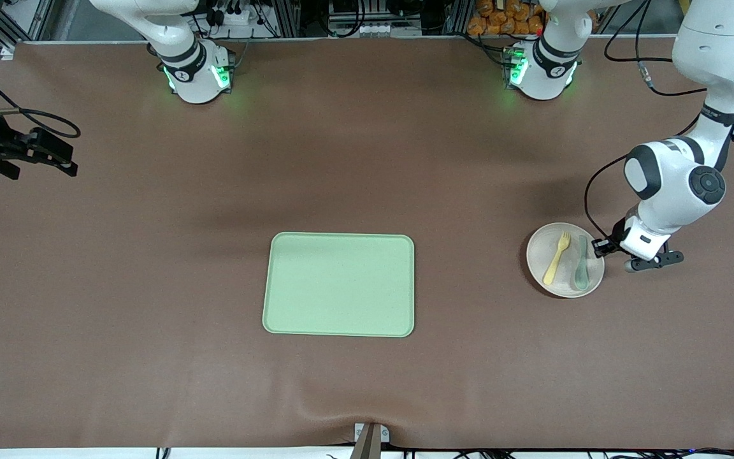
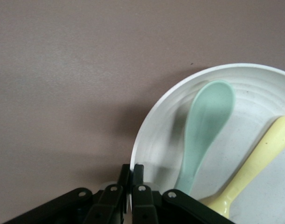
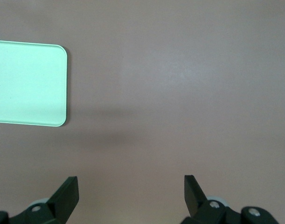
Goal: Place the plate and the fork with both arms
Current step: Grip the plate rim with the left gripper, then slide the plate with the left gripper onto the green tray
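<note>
The tray [image 1: 339, 284] lies flat on the brown surface [image 1: 150, 268], nearest to the front camera, well apart from both claws. Toward the left arm's end sits the plate [image 1: 542, 268], and in it lie 2 utensils side by side: the fork [image 1: 557, 257] and the spoon [image 1: 581, 266]. The left claw [image 1: 599, 246] is at the plate's rim, on the spoon's side, its fingers [image 2: 137, 179] pinched narrow on the rim [image 2: 134, 154]. The right claw [image 1: 55, 159] waits at the right arm's end, above bare surface, its fingers [image 3: 67, 193] spread wide and holding nothing.
</note>
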